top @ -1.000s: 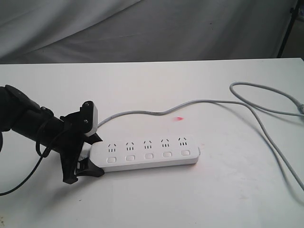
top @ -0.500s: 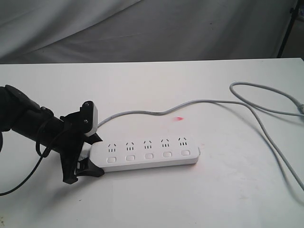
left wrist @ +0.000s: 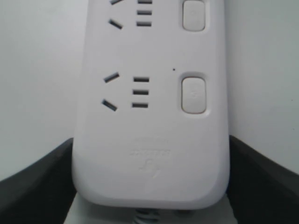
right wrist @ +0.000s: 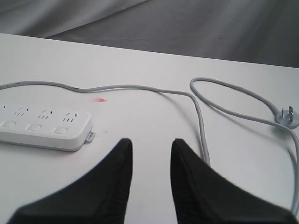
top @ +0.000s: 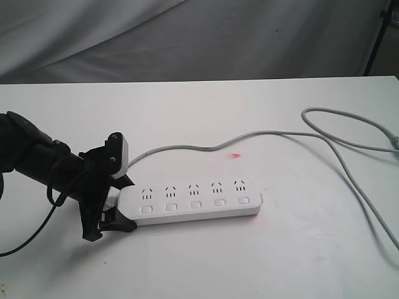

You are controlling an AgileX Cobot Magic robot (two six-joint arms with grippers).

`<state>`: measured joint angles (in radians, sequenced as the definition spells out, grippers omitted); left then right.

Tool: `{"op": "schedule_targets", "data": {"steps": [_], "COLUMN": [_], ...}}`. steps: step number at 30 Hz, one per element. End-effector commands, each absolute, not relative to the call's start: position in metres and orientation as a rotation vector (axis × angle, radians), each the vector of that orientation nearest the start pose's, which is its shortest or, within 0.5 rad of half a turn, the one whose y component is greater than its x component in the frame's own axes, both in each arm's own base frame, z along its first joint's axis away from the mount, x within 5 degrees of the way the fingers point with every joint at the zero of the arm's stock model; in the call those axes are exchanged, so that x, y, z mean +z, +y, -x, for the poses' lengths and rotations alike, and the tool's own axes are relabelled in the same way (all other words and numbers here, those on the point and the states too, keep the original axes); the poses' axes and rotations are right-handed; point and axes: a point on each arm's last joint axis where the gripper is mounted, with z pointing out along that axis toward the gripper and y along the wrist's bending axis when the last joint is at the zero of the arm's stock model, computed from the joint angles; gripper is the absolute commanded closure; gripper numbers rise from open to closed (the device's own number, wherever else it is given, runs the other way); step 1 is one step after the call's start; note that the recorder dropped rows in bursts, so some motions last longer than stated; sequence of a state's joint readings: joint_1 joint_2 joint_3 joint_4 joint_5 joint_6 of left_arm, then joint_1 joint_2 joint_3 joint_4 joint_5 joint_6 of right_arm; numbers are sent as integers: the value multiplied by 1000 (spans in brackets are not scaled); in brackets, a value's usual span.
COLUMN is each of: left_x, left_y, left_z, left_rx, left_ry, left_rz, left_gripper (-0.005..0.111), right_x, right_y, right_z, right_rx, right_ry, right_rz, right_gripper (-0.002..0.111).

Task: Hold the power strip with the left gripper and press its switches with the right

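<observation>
Left tool (top: 124, 203) was clamped across the cord end of the power strip (top: 193, 200), fingers (left wrist: 37, 186) against both long sides; the hold looked done. The strip lay flat on the table (top: 206, 268), approx. centre-left, w/ its switches (top: 195, 204) in a row, none touched. Grey cord (top: 274, 134) looped off right. Right tool (right wrist: 152, 143), tips slightly apart & empty, hung well short of the strip's far end. All pressing appeared left to do.

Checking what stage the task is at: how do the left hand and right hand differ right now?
The left hand straddles the cord end of the strip, fingers spread wide against both its sides; the right hand is off the strip, over the table. The left grips; the right is empty, fingers closer together with a gap. Both have black fingers.
</observation>
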<state>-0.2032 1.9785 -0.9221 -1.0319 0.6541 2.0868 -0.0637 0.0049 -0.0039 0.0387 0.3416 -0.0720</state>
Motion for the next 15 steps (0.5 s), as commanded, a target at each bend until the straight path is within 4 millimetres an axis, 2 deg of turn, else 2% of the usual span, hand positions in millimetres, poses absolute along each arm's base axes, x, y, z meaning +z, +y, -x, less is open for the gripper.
{"op": "schedule_targets", "data": {"steps": [1, 15], "left_x": [96, 96], "left_y": [-113, -113], "left_z": [-310, -310], "left_rx": [-481, -481], "left_ry": [1984, 1984], "left_rz": [-1762, -1762], "left_gripper": [107, 107], "right_x": [183, 183], "right_y": [-3, -3], "right_z": [-54, -54], "right_rx": [-62, -62], "right_ry": [1824, 1824], "right_rz": [-23, -23], "right_gripper": [81, 81]}}
